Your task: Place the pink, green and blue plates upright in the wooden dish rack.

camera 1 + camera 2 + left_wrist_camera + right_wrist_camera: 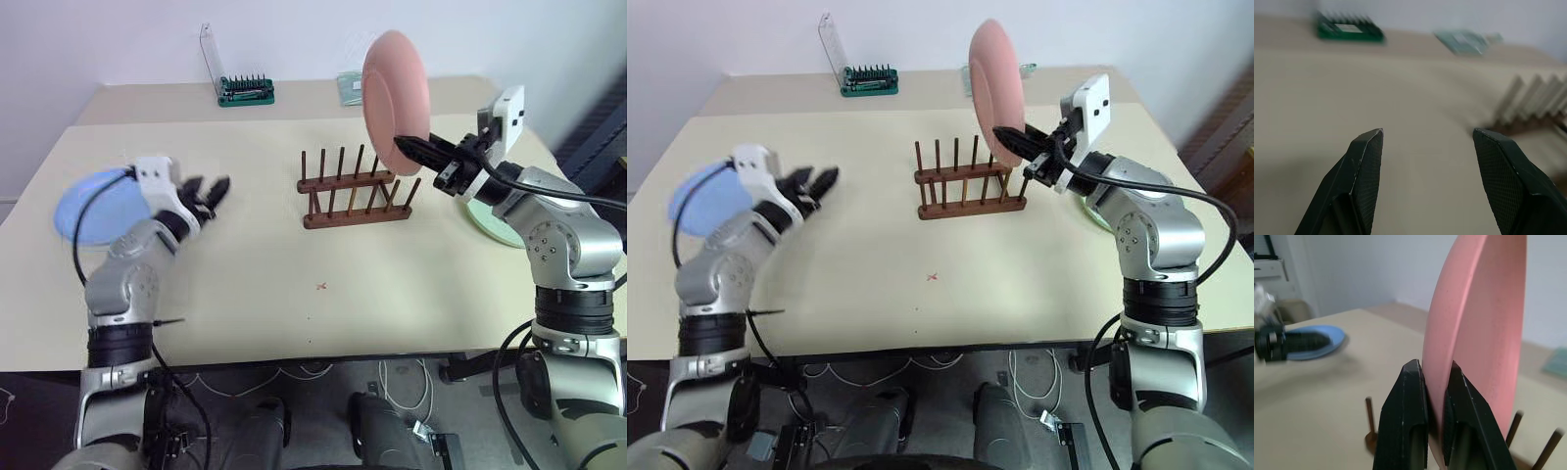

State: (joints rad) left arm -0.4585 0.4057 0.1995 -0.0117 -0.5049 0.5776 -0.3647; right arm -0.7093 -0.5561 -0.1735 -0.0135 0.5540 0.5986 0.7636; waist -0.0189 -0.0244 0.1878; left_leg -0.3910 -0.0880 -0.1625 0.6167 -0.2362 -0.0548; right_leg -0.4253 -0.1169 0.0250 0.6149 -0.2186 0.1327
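Right tool (407, 145): clamped on the lower rim of the pink plate (395, 88), one black finger on each face. The plate stands on edge in the air, above the right end of the wooden dish rack (355, 190) and not touching it. No plate sits between the rack's pegs.

Wooden dish rack: on the beige worktop (284, 294), near the middle and somewhat toward the far edge, two rows of upright pegs.

Left tool (213, 193): jaws wide apart, nothing between them, hanging above the worktop's left part, pointing toward the rack and well apart from it.

Blue plate (96, 207): lying flat near the worktop's left edge, partly hidden behind the left wrist.

Green plate (490, 223): flat near the worktop's right edge, mostly covered by the right arm; only a pale rim shows.

Further worktop behind: green holder of small bits (245, 91) with a clear lid raised, and a greenish flat packet (350, 88) just behind the pink plate.

Small red mark (320, 286) on the worktop surface in front of the rack.
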